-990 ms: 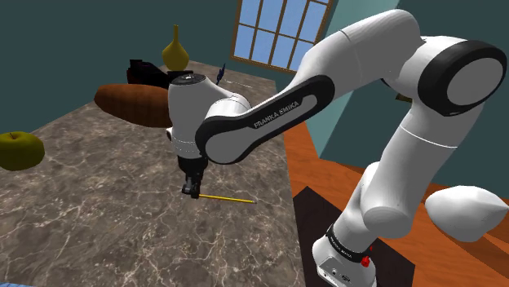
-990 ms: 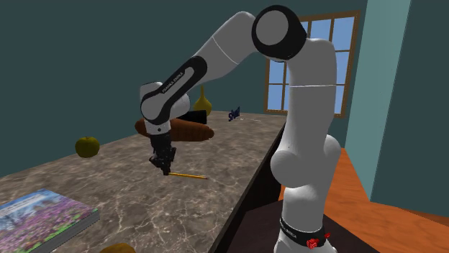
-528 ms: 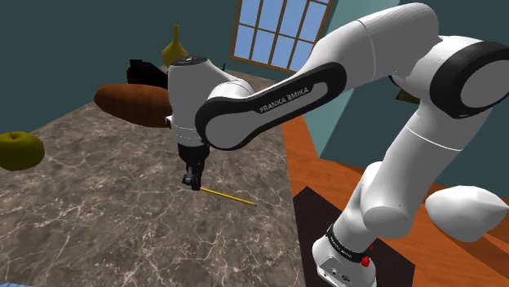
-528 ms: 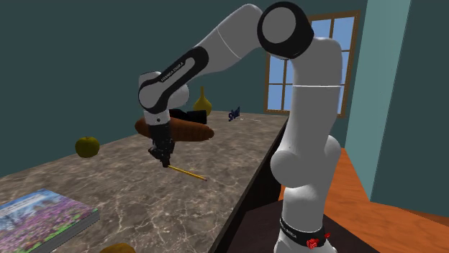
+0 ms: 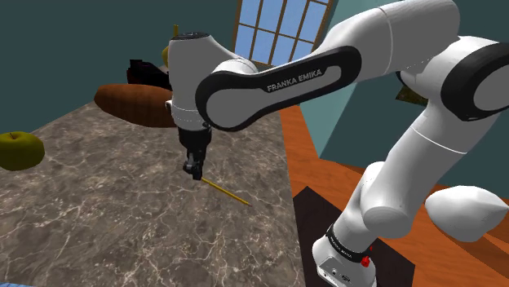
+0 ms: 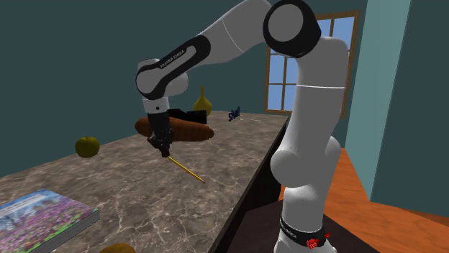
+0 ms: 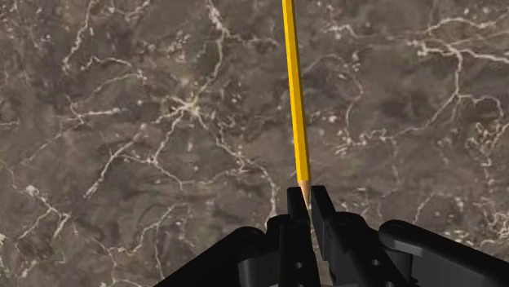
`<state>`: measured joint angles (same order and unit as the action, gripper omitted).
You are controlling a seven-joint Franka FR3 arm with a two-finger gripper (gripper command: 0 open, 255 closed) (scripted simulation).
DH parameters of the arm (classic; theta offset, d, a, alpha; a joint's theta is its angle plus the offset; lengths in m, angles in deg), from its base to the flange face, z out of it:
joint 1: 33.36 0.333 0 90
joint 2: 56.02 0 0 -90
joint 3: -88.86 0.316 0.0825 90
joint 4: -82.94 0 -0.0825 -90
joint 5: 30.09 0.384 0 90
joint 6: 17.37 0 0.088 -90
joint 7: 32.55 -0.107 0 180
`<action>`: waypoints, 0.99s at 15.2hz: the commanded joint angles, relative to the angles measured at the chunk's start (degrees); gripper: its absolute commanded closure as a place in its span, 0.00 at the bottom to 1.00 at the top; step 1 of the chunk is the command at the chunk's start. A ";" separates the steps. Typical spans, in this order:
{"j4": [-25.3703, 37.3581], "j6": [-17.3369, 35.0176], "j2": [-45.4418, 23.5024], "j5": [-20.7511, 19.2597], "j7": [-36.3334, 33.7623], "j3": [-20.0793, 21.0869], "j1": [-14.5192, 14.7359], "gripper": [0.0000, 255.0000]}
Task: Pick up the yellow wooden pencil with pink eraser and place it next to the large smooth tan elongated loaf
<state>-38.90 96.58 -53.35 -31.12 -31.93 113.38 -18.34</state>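
A brown marble counter [image 5: 98, 220], veined in white, stretched toward a wood-framed, many-paned window [image 5: 276, 34] that showed blue sky. Dark teal walls [image 6: 72, 57] closed in the room, and an orange floor [image 5: 320, 169] lay beside the counter on the shoulder view's right.

Dark, pale-veined counter [image 5: 98, 220] and its load.
A long brown loaf [image 5: 130, 104] lies near the far end. An olive vase [image 6: 202, 100] and a black item [image 5: 145, 72] stand just behind the loaf. A yellow-green fruit [image 5: 18, 150] sits well apart from the loaf, nearer the camera. A purple-covered book [image 6: 39, 215] lies farther from the loaf.
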 commanded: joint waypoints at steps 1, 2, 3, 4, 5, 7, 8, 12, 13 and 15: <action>0.95 -1.47 0.54 0.25 0.22 -0.06 -0.02 1.00; 1.46 -2.22 0.81 0.37 0.33 -0.09 -0.03 1.00; 1.98 -2.98 1.07 0.48 0.44 -0.12 -0.05 1.00; 2.52 -3.73 1.32 0.58 0.54 -0.15 -0.06 1.00; 3.06 -4.49 1.55 0.68 0.64 -0.18 -0.07 1.00; 4.19 -6.00 1.98 0.85 0.81 -0.25 -0.09 1.00; 4.77 -6.76 2.17 0.92 0.89 -0.28 -0.10 1.00; 7.22 -9.79 2.81 1.16 1.17 -0.40 -0.15 1.00; 7.87 -10.55 2.93 1.21 1.23 -0.43 -0.17 1.00; 9.20 -12.07 3.15 1.28 1.34 -0.48 -0.19 1.00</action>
<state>-30.35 85.34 -50.37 -29.91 -30.59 112.89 -18.55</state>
